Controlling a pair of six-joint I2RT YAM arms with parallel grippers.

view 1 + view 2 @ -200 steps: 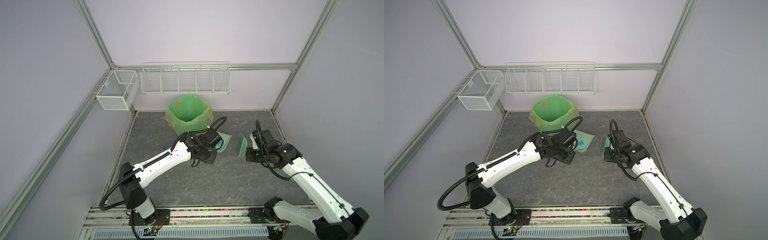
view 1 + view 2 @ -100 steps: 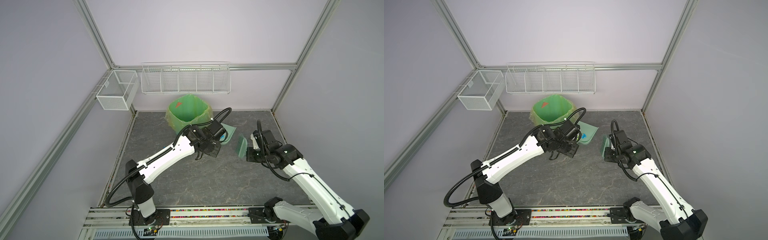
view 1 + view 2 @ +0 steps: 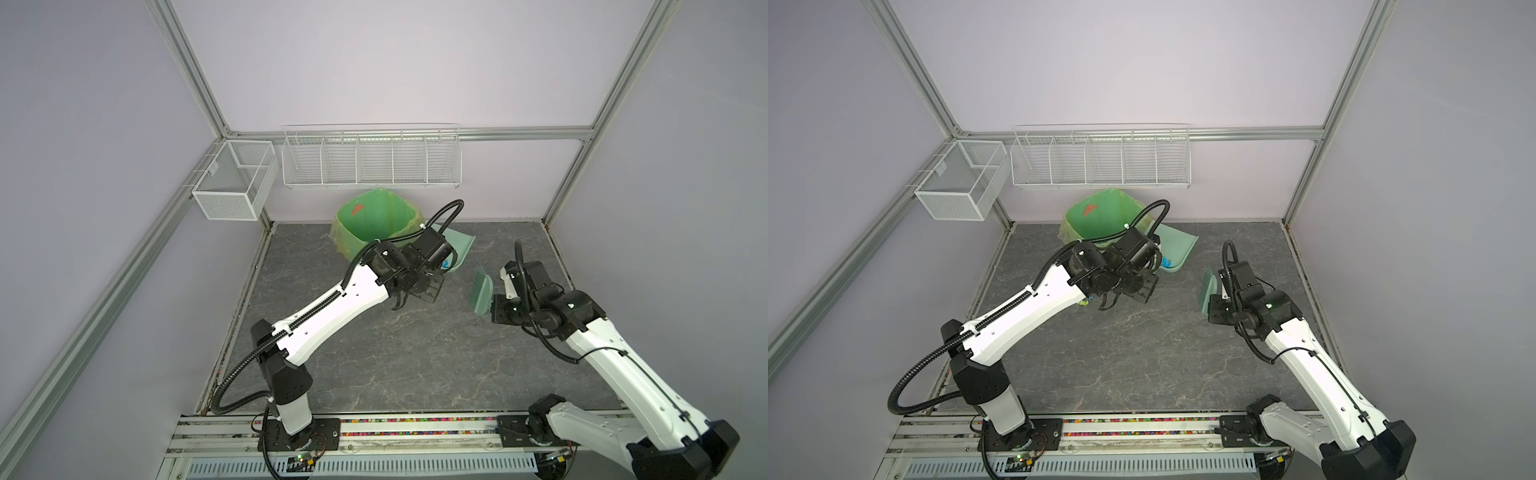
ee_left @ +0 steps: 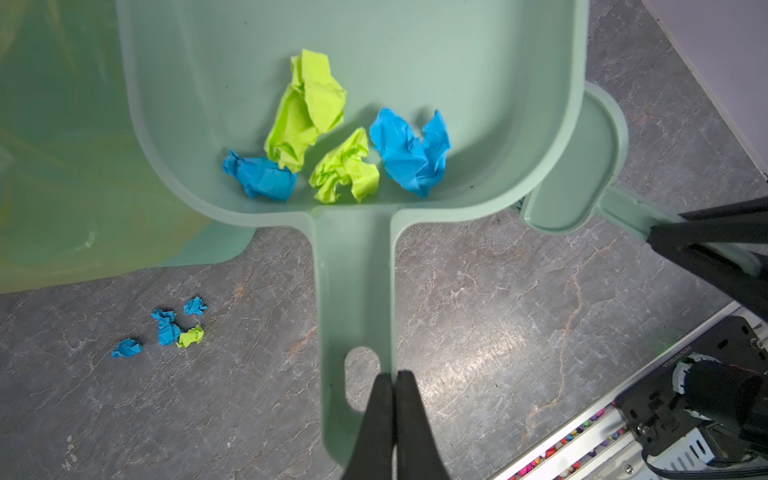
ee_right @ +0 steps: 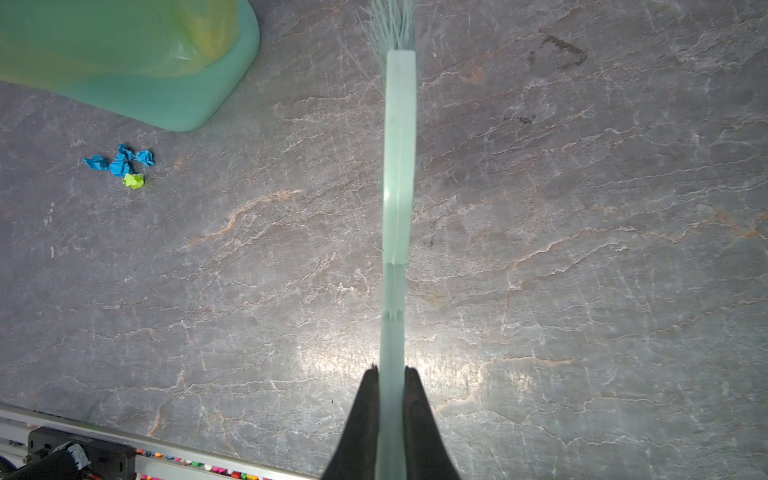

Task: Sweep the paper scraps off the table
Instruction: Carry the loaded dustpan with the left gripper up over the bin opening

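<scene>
Dustpan [image 4: 415,41] raised toward bin [image 3: 378,224] | left gripper [image 4: 394,376] clamps it, right gripper [image 5: 392,370] clamps brush [image 5: 399,166] | 4 paper scraps [image 4: 345,174] aboard — others remain on table [image 4: 498,332].

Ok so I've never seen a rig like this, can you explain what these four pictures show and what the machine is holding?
This is a robot with two white arms, a left arm and a right arm, mounted at the edge of a table. Two pictures look down from above; two come from cameras on the wrists. The left arm's fingers are shut on the handle of a dustpan; crumpled blue and green paper scraps lie inside it. The right arm's fingers are shut on a brush. More scraps lie on the table beside a green-lined bin.
</scene>
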